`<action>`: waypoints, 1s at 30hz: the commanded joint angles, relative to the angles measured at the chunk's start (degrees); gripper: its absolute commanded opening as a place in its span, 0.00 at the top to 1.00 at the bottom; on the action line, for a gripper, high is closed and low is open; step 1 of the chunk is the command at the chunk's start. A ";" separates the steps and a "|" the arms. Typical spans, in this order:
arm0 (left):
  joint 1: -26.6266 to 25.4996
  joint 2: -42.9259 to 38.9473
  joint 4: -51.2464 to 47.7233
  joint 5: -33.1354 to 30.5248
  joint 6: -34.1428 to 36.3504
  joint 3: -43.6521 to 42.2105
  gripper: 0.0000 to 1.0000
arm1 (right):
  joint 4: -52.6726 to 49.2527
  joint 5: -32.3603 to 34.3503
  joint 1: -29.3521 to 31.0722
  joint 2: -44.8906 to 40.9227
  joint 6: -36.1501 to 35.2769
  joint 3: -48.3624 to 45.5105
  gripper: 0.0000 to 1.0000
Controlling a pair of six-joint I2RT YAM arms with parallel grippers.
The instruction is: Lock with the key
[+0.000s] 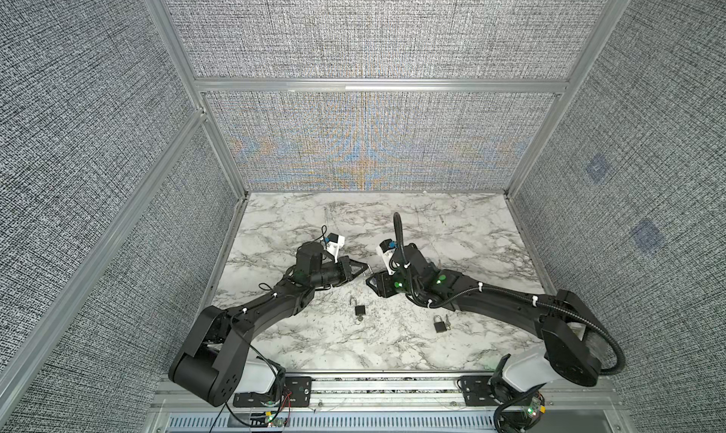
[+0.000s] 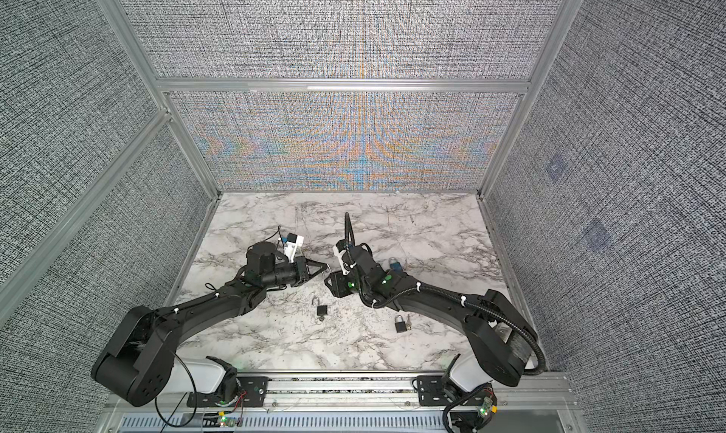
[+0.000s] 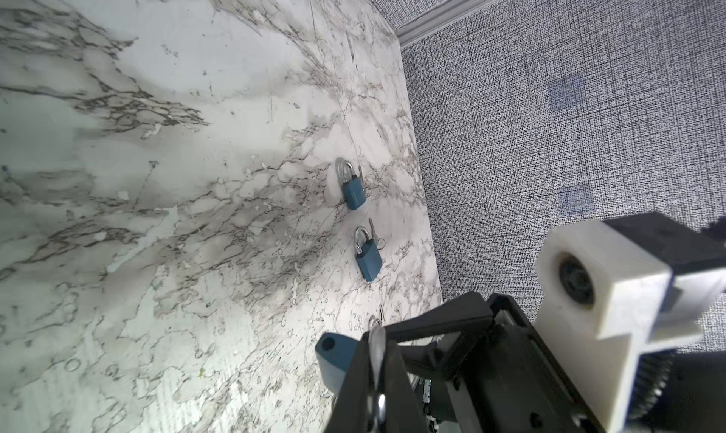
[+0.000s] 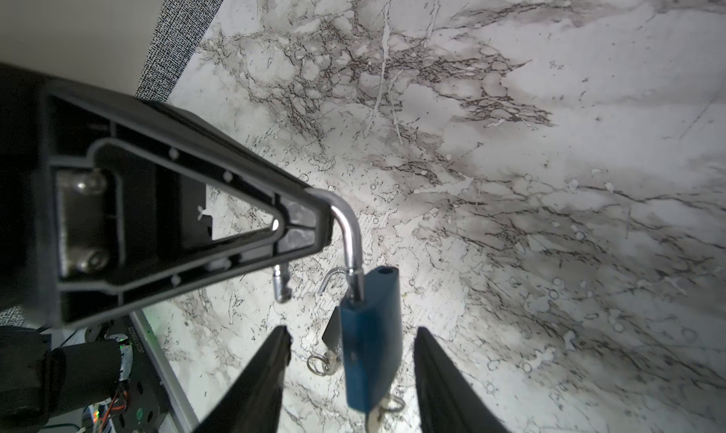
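Left end effector (image 4: 314,222) is clamped together on the open shackle (image 4: 351,230) of the blue padlock (image 4: 371,344). The lock hangs just off its tip, above the bench (image 4: 550,175). Right end effector (image 1: 370,282) has its jaws apart, fingers (image 4: 259,380) flanking the lock body with gaps on both sides. The key (image 4: 383,409) sits in the lock's base, between the right fingers.

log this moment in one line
left claw: shut on shackle | blue padlock: hanging open | right claw: open, flanking it | key: inserted
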 commanded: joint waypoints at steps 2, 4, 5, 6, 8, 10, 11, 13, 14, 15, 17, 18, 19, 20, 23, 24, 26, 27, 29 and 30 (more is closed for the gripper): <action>-0.04 -0.63 1.37 -0.57 -0.55 0.78 1.00 | 1.99 0.67 0.37 1.31 -0.54 0.66 0.65; -0.08 -0.68 1.29 -0.49 -0.64 0.78 1.00 | 2.47 1.18 0.39 1.34 -0.44 0.46 0.69; -0.04 -0.80 1.21 -0.57 -0.51 0.81 1.00 | 2.59 1.30 0.36 1.30 -0.31 0.37 0.73; -0.05 -0.83 1.03 -0.57 -0.49 0.77 1.00 | 2.69 1.36 0.34 1.27 -0.32 0.28 0.75; -0.09 -0.98 0.95 -0.57 -0.47 0.69 1.00 | 2.64 1.55 0.34 1.18 -0.30 0.11 0.78; -0.08 -1.07 0.93 -0.61 -0.44 0.67 1.00 | 2.74 1.92 0.39 1.01 -0.21 -0.16 0.87; -0.05 -1.09 0.78 -0.46 -0.28 0.82 1.00 | 2.70 2.05 0.32 0.80 -0.13 -0.25 0.90; 0.00 -1.45 0.33 -0.65 -0.01 0.82 1.00 | 2.62 2.02 0.30 0.49 0.01 -0.58 0.97; 0.02 -1.53 0.16 -0.68 0.18 0.72 1.00 | 2.53 1.96 0.21 0.25 0.00 -0.69 1.00; -0.01 -1.78 -0.11 -0.79 0.49 0.73 1.00 | 2.36 1.64 0.22 -0.05 0.01 -0.77 1.00; 0.04 -2.03 -0.75 -1.01 0.99 0.79 1.00 | 2.01 0.51 0.01 -0.60 0.01 -0.95 1.00; 0.04 -2.22 -0.85 -0.93 1.30 0.78 1.00 | 1.84 -0.48 -0.18 -0.86 0.01 -0.95 1.00; 0.04 -2.38 -1.04 -0.85 1.57 0.75 1.00 | 1.66 -1.92 -0.44 -1.09 0.06 -0.94 1.00; 0.04 -2.52 -1.18 -0.87 1.74 0.74 1.00 | 1.37 -3.25 -0.72 -1.19 -0.07 -0.88 1.00; 0.11 -2.91 -2.62 -1.08 2.88 0.99 0.97 | 0.81 -7.94 -1.69 -1.53 -0.08 -0.46 1.00; 0.13 -3.06 -3.21 -1.33 3.38 1.06 0.85 | 0.48 -9.82 -2.06 -1.44 -0.01 -0.13 1.00; 0.32 -3.40 -5.31 -2.22 4.62 1.40 0.67 | 0.10 -13.54 -2.62 -1.06 -0.18 0.48 1.00; 0.51 -3.61 -6.23 -2.71 5.29 1.52 0.63 | -0.55 -15.02 -2.85 -0.83 -0.38 0.85 1.00; 0.98 -4.16 -7.69 -3.16 6.15 1.64 0.60 | -1.79 -16.97 -3.12 -0.51 -0.80 1.43 1.00; 1.25 -4.78 -8.08 -3.20 6.48 1.62 0.60 | -2.56 -17.52 -3.30 -0.41 -1.00 1.68 1.00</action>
